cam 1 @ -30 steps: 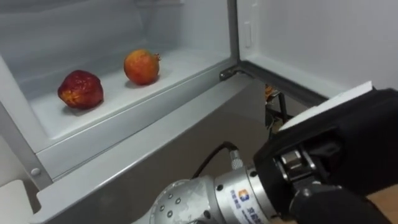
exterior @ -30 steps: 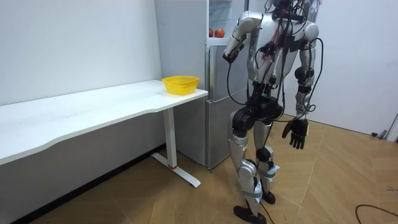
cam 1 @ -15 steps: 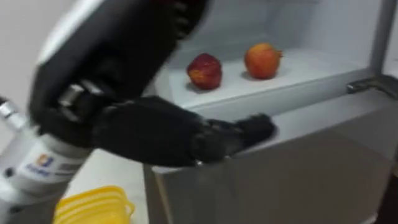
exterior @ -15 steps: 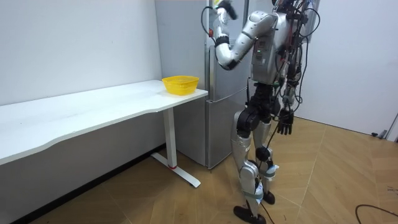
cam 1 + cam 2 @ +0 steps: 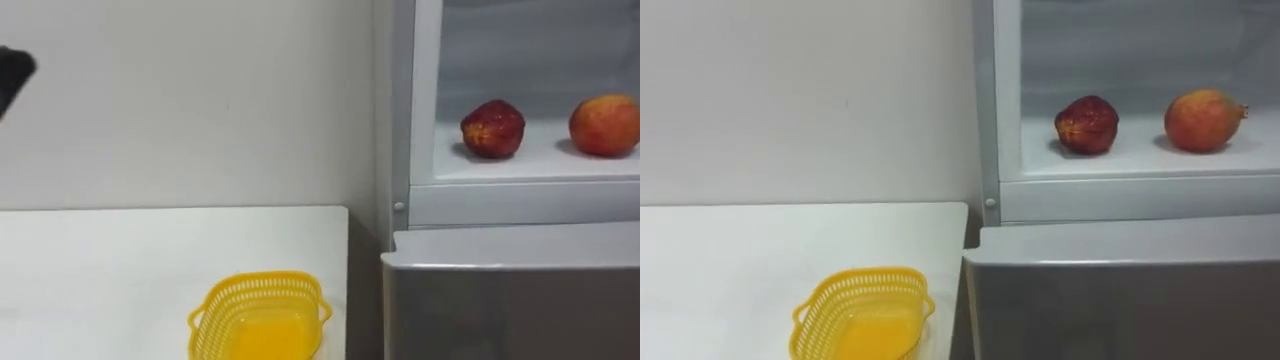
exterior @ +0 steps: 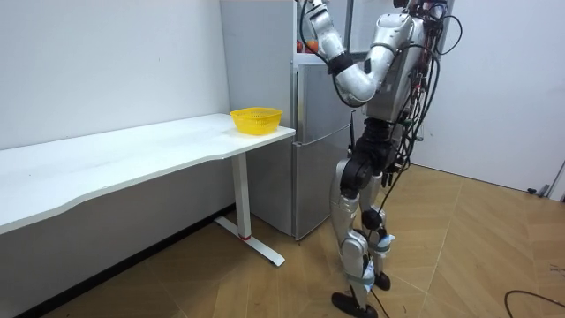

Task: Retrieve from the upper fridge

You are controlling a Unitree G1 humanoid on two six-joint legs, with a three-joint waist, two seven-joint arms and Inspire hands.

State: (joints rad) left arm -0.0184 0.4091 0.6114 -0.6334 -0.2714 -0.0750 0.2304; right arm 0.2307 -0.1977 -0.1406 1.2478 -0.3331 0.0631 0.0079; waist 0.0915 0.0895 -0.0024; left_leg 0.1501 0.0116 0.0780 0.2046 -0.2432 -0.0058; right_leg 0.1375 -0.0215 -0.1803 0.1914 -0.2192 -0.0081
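Stance: your robot stands on the wooden floor (image 6: 459,256) just in front of the fridge (image 6: 309,150), past the end of the counter (image 5: 120,270). In the room view its left arm is bent at the elbow, and the forearm rises toward the fridge's upper compartment.
Left hand (image 5: 12,75): in the left eye view you get only a dark sliver of it at the left edge, high up and in front of the wall. It touches nothing there.
Grip: you cannot tell from that sliver whether the hand is spread, pressed together or pinching anything, and the room view does not settle it.
Basket (image 5: 262,280): yellow and made of open mesh, it sits below the hand and to its right. It rests on the counter near the edge that faces the fridge, and you can see nothing in it.
Counter: white and flat, it runs beneath the hand and ends just beside the fridge's side.
Lower door (image 5: 510,300): grey and closed, it is to the right of the basket, with its top edge under the open compartment.
Shelf (image 5: 520,165): this white shelf in the open upper compartment is well to the right of the hand and carries both fruits.
Dark red fruit (image 5: 492,128): it sits on the shelf as the nearer of the two to the hand, well apart from it.
Orange-red fruit (image 5: 604,124): it is on the same shelf, farther right and near the dark red one without touching it.
Wall (image 5: 200,100): plain and pale, it stands behind the counter and the hand.
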